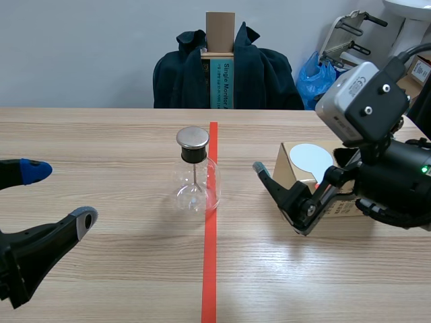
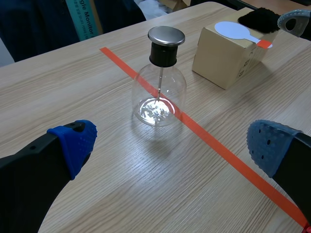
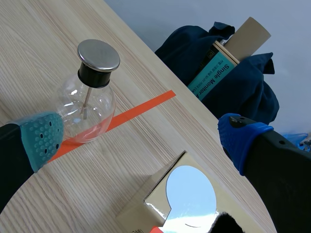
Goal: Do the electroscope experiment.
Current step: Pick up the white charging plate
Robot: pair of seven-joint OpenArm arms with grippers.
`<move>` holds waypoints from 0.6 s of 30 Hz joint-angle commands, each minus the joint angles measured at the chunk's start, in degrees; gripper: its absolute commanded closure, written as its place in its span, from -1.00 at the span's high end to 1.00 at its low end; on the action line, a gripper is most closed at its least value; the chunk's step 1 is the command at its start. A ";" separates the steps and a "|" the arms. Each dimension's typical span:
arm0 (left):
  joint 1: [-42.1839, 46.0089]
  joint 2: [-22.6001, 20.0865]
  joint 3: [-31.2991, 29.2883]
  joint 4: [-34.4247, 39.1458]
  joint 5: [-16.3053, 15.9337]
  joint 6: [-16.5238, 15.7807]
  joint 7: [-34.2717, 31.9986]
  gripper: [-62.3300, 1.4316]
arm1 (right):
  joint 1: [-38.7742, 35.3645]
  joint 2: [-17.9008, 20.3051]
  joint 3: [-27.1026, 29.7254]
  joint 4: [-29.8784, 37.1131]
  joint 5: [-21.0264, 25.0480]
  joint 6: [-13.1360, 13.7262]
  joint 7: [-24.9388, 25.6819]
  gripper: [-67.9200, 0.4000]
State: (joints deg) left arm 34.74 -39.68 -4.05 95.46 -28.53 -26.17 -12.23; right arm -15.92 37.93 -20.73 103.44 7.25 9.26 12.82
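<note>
Electroscope (image 1: 196, 173) upright on tape line (image 1: 210, 269), mid-table, in reach of both arms. Disc paddle (image 3: 190, 193) flat on box (image 2: 221, 60), raised, probably for easy pickup. Right gripper (image 3: 141, 138) spread wide, empty, above box. Left gripper (image 2: 172, 143) spread, empty, facing electroscope.

We count one glass electroscope (image 1: 194, 171), with one metal cap (image 1: 192, 138) and one thin rod (image 1: 194, 180) inside. One cardboard box (image 2: 221, 58). One white paddle (image 2: 233, 30) on top of it. One black fuzzy cloth (image 2: 257, 18) on the same box. Two pincers in all: left pincer (image 2: 172, 145) and right pincer (image 3: 141, 138). One bench (image 1: 101, 134), with one orange-red tape line (image 1: 211, 235) across it. Behind the bench we get one dark jacket (image 1: 262, 74), one tall carton (image 1: 219, 60) and one blue bag (image 1: 315, 75).
</note>
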 commanded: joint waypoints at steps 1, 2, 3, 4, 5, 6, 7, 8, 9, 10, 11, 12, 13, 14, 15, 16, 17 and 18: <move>-0.31 -0.02 0.11 0.22 -0.39 0.02 -0.79 1.00 | 0.70 0.61 0.81 0.28 0.46 -0.39 0.46 1.00; -0.31 -0.02 0.11 0.22 -0.39 0.02 -0.79 1.00 | 0.70 0.61 0.81 0.28 0.46 -0.39 0.46 1.00; -0.31 -0.02 0.11 0.22 -0.39 0.02 -0.79 1.00 | 0.70 0.61 0.81 0.28 0.46 -0.39 0.46 1.00; -0.31 -0.02 0.11 0.22 -0.39 0.02 -0.79 1.00 | 0.70 0.61 0.81 0.28 0.46 -0.39 0.48 1.00; -0.31 -0.02 0.11 0.22 -0.39 0.02 -0.79 1.00 | 0.70 0.61 0.81 0.28 0.46 -0.39 0.48 1.00; -0.31 -0.02 0.11 0.22 -0.39 0.02 -0.79 1.00 | 0.70 0.61 0.81 0.28 0.46 -0.39 0.48 1.00; -0.31 -0.02 0.11 0.22 -0.39 0.02 -0.79 1.00 | 0.70 0.61 0.81 0.28 0.46 -0.39 0.48 1.00; -0.31 -0.02 0.11 0.22 -0.39 0.02 -0.79 1.00 | 0.70 0.61 0.81 0.28 0.46 -0.39 0.48 1.00; -0.31 -0.02 0.11 0.22 -0.39 0.02 -0.79 1.00 | 0.70 0.61 0.81 0.28 0.46 -0.39 0.48 1.00; -0.31 -0.02 0.11 0.22 -0.39 0.02 -0.79 1.00 | 0.70 0.61 0.81 0.28 0.46 -0.39 0.46 1.00; -0.31 -0.02 0.11 0.22 -0.39 0.02 -0.79 1.00 | 0.70 0.61 0.81 0.28 0.46 -0.39 0.46 1.00; -0.31 -0.02 0.11 0.22 -0.39 0.02 -0.79 1.00 | 0.70 0.61 0.81 0.28 0.46 -0.39 0.48 1.00; -0.31 -0.02 0.11 0.22 -0.39 0.02 -0.79 1.00 | 0.72 0.61 0.81 0.28 0.46 -0.39 0.48 1.00; -0.31 -0.02 0.11 0.22 -0.39 0.02 -0.79 1.00 | 0.72 0.61 0.81 0.28 0.46 -0.39 0.48 1.00; -0.31 -0.02 0.11 0.22 -0.39 0.02 -0.79 1.00 | 0.72 0.63 0.85 0.28 0.44 -0.39 0.46 1.00; -0.31 -0.02 0.11 0.22 -0.39 0.02 -0.79 1.00 | 0.72 0.63 0.90 0.28 0.42 -0.39 0.44 1.00; -0.31 -0.02 0.11 0.22 -0.39 0.02 -0.79 1.00 | 0.70 0.68 0.98 0.28 0.17 -0.39 0.44 1.00; -0.31 -0.02 0.11 0.22 -0.39 0.02 -0.79 1.00 | 0.68 0.81 1.16 0.28 -0.42 -0.39 0.44 1.00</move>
State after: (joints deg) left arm 34.74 -39.68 -4.05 95.46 -28.53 -26.17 -12.23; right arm -15.92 37.93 -20.69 103.44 7.09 9.26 12.82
